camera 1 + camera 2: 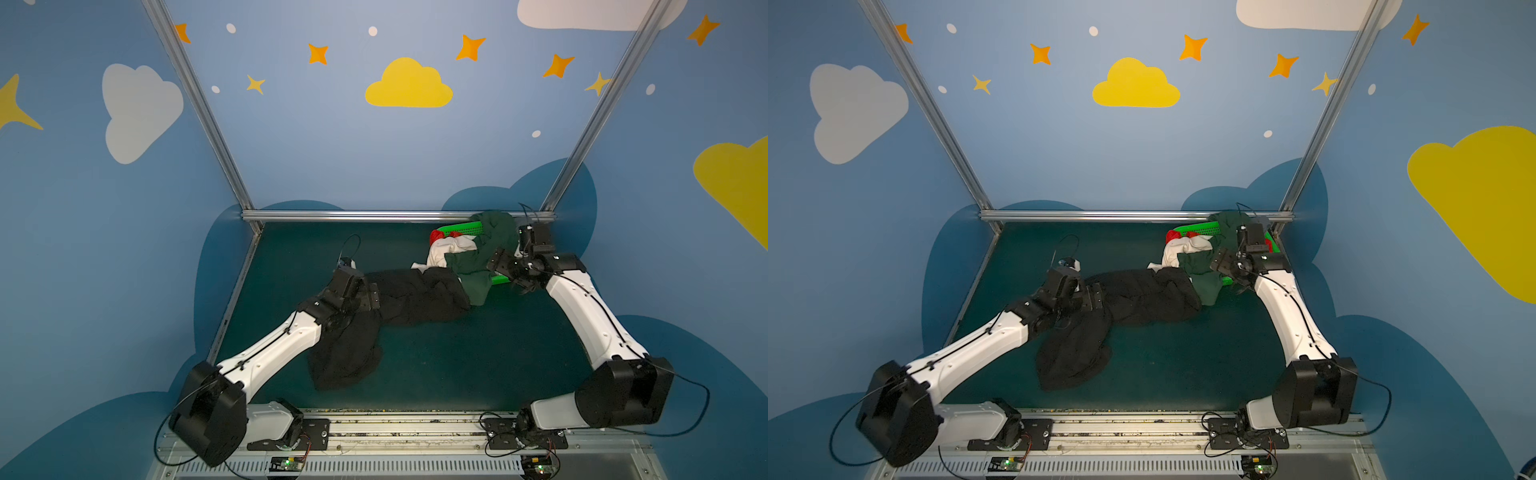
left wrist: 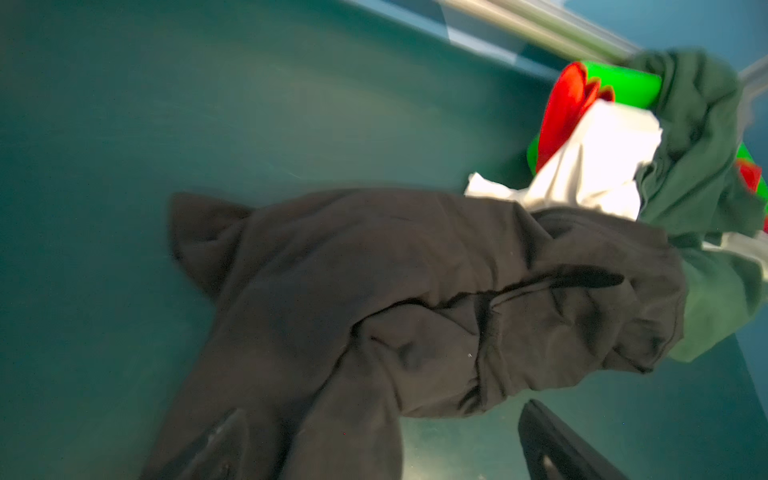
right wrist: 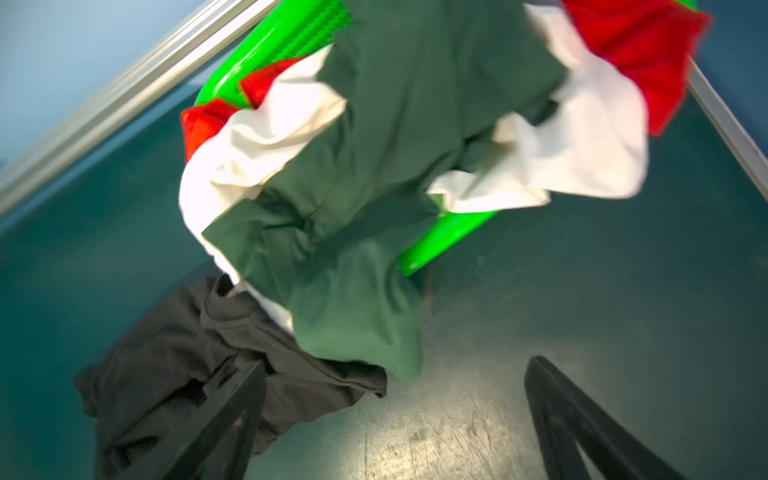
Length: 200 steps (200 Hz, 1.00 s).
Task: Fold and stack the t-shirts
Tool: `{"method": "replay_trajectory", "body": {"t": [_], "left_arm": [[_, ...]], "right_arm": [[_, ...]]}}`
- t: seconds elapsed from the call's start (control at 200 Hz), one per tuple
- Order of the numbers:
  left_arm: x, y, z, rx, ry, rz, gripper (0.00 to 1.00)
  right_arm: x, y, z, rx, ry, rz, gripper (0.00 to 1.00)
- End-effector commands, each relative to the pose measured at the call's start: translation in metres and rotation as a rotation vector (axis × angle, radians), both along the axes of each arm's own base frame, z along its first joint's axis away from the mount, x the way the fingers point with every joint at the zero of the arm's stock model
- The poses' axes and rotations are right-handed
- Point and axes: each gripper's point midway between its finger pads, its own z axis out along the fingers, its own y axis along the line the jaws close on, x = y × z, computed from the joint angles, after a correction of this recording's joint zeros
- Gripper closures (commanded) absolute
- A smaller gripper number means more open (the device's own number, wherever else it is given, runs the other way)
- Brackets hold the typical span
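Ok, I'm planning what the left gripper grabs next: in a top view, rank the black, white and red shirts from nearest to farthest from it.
From the left gripper, in a top view:
1. black shirt, right beside it, mid-table.
2. white shirt, spilling out of the basket at the back right.
3. red shirt, behind the white one, in the basket.

Nothing readable here, honestly. The black t-shirt is plain, the green basket has no label I can make out, and the blue wall only has painted clouds and stars, no letters or numbers. Both wrist views are too blurry for fine print.
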Motion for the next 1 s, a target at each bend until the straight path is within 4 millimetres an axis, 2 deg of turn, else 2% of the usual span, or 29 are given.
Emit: {"method": "replay_trajectory", "body": {"t": [0.0, 0.21, 0.325, 0.415, 0.546, 0.691, 0.756, 0.801, 0.881, 0.996], "left_arm": [[-0.004, -0.011, -0.029, 0.063, 0.134, -0.077, 0.0], [0.013, -0.005, -0.071, 0.178, 0.248, -0.018, 0.0], [0.013, 0.001, -0.095, 0.214, 0.314, 0.002, 0.0], [0.009, 0.012, -0.115, 0.185, 0.38, 0.025, 0.04], [0.004, 0.035, -0.137, 0.167, 0.439, 0.083, 0.22], [-0.005, 0.051, -0.153, 0.139, 0.525, 0.128, 0.66], [-0.007, 0.059, -0.156, 0.11, 0.53, 0.165, 0.82], [-0.007, 0.073, -0.156, 0.092, 0.537, 0.234, 0.95], [-0.005, 0.101, -0.148, 0.037, 0.508, 0.354, 0.96], [0.003, 0.145, -0.12, -0.055, 0.383, 0.539, 0.96]], "right_arm": [[-0.004, -0.011, -0.007, 0.096, -0.011, -0.057, 0.05], [-0.013, -0.019, -0.023, 0.149, 0.008, -0.065, 0.05], [-0.016, -0.017, -0.032, 0.196, 0.018, -0.06, 0.05], [-0.017, -0.016, -0.041, 0.259, 0.028, -0.061, 0.05], [-0.016, -0.014, -0.056, 0.289, 0.047, -0.053, 0.05], [-0.011, -0.011, -0.069, 0.317, 0.064, -0.049, 0.05], [-0.007, -0.01, -0.073, 0.323, 0.068, -0.05, 0.05], [-0.005, -0.011, -0.075, 0.322, 0.069, -0.053, 0.05], [0.001, -0.013, -0.079, 0.322, 0.075, -0.065, 0.05], [0.01, -0.01, -0.081, 0.315, 0.072, -0.059, 0.05]]}}
